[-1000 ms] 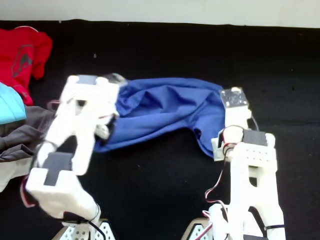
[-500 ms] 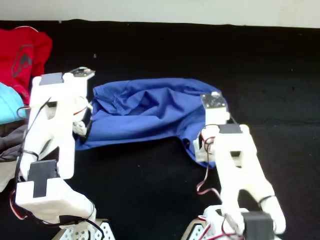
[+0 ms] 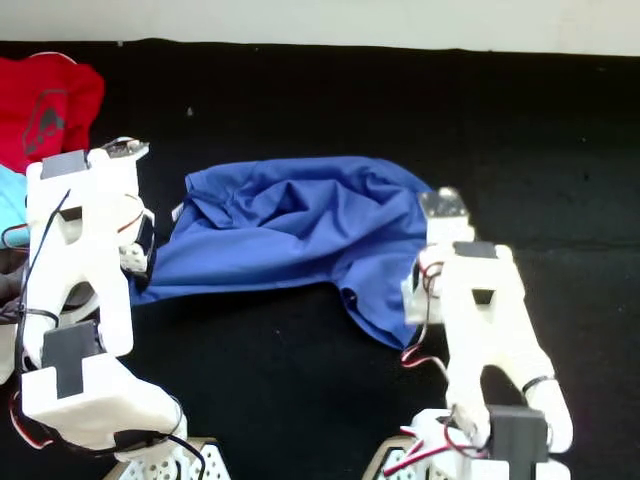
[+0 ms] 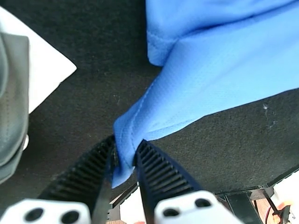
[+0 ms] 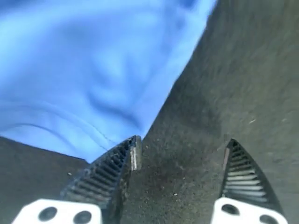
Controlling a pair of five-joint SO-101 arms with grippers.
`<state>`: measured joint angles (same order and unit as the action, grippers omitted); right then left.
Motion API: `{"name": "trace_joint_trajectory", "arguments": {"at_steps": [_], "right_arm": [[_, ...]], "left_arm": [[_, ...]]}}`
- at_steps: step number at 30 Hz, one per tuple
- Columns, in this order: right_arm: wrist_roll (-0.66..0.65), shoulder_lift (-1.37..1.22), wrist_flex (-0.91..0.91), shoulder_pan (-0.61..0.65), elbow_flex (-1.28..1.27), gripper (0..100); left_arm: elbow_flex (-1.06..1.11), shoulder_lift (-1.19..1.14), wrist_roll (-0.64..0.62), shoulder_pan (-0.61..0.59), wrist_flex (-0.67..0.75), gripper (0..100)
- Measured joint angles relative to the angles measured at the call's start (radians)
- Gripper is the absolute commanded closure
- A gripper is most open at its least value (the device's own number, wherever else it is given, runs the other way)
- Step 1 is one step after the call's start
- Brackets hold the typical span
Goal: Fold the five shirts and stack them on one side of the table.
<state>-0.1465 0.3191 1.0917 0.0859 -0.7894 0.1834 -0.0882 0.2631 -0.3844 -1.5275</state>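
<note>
At the left edge of the desk [image 3: 300,390], a pile of garments is cut off by the frame and partly covered by the left arm; a red shirt [image 3: 45,105] is clearly made out. The blue shirt [image 3: 290,225] is spread across the middle of the desk, crumpled and creased. One corner is pinched in the left end effector [image 4: 125,161]. The right end effector [image 5: 180,163] is held wide open just beside the shirt's other edge, with nothing gripped.

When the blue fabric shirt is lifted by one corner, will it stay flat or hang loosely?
Probably hang loosely: the blue fabric shirt lies in soft wrinkles, and its corner bunches between the left gripper's fingers. It looks thin, so likely light, and may drag over the black table cover.
</note>
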Motion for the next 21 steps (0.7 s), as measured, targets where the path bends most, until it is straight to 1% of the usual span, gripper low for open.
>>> {"name": "trace_joint_trajectory", "arguments": {"at_steps": [5, 7, 10, 12, 17, 21], "right_arm": [[0.029, 0.044, -0.011, 0.114, 0.057, 72.4], [0.035, 0.026, -0.054, 0.150, 0.040, 75.5], [0.035, -0.037, -0.115, 0.160, 0.009, 77.3], [0.035, -0.097, -0.140, 0.146, 0.003, 77.3], [0.028, -0.201, -0.157, 0.029, 0.002, 77.4], [-0.080, -0.238, -0.153, -0.064, 0.003, 77.4]], "left_arm": [[0.000, 0.000, 0.000, 0.037, 0.002, 99], [0.000, 0.000, 0.000, 0.043, 0.002, 99], [0.000, 0.000, 0.000, 0.044, 0.002, 99], [0.000, 0.000, 0.000, 0.044, 0.002, 99], [0.000, 0.000, 0.000, 0.044, 0.002, 99], [0.000, 0.000, 0.000, 0.044, 0.002, 99]]}}
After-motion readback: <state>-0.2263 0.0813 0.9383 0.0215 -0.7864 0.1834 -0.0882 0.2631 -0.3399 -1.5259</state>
